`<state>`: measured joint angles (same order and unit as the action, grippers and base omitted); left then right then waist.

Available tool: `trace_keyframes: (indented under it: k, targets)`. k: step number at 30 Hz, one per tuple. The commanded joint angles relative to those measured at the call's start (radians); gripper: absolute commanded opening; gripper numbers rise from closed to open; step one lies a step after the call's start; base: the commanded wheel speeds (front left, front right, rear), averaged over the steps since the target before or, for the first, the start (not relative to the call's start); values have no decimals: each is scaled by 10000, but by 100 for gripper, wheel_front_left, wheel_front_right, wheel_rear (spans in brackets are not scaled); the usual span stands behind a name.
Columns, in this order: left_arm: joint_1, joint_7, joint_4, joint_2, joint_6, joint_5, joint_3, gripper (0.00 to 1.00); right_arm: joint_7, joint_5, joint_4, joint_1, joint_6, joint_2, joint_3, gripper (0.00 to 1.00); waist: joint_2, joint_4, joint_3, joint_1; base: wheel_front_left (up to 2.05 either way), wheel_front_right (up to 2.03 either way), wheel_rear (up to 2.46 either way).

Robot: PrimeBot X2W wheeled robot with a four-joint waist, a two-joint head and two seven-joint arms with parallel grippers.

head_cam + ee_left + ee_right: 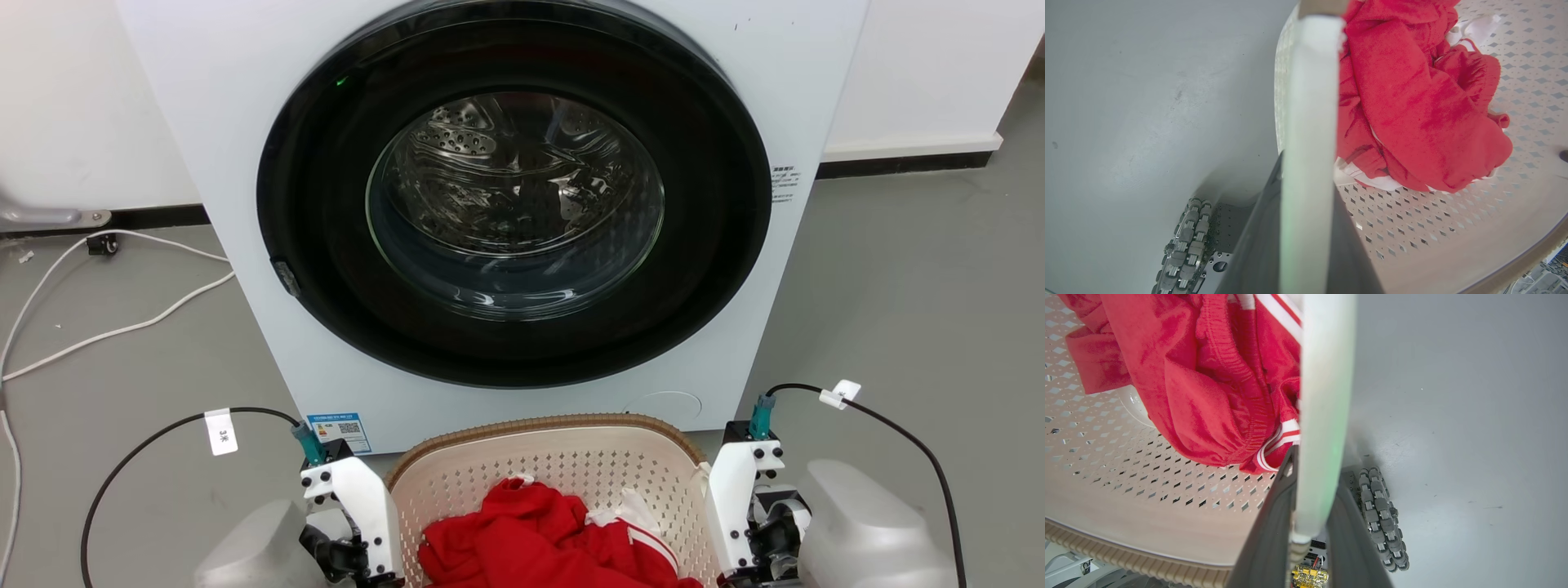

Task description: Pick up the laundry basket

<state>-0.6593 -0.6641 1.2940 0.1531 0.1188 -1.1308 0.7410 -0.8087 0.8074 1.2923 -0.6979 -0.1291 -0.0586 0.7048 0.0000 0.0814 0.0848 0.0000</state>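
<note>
One white front-loading washing machine (522, 204) dominates the head view, its round glass door shut over a steel drum. It stands on a grey floor (914, 286) where a white cable (122, 328) trails at the left. Just before the machine, low in that view, is the laundry basket (555, 457), cream and perforated with a brown woven-look rim. It sits open side up, its long axis running left to right, parallel to the machine's front, with a short end toward each arm. A red garment (531, 531) with white trim is heaped inside. The wrist views add the grip itself. The left end effector (1306, 175) has its two dark fingers closed narrowly on the white handle (1310, 102) at the basket's left end, and the right end effector (1316, 469) is closed the same way on the opposite handle (1327, 396). Past each handle those views take in bare floor and a grey roller wheel (1184, 241) of the robot's base. Whether the basket rests on the floor cannot be told.
</note>
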Motion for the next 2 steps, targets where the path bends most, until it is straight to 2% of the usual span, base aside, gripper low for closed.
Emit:
trace_keyframes:
  k: [1, 2]
  targets:
    - [37, 30, -106, -176, 70, -102, -36, 0, 41, 42, -61, 58, -28, 153, 28, 0, 0, 1, -1, 0, 0, 0, 0]
    - [38, 21, -105, -180, 71, -111, -37, 0, 50, 52, -61, 55, -28, 155, 33, 0, 0, 0, -4, 0, 0, 0, 0]
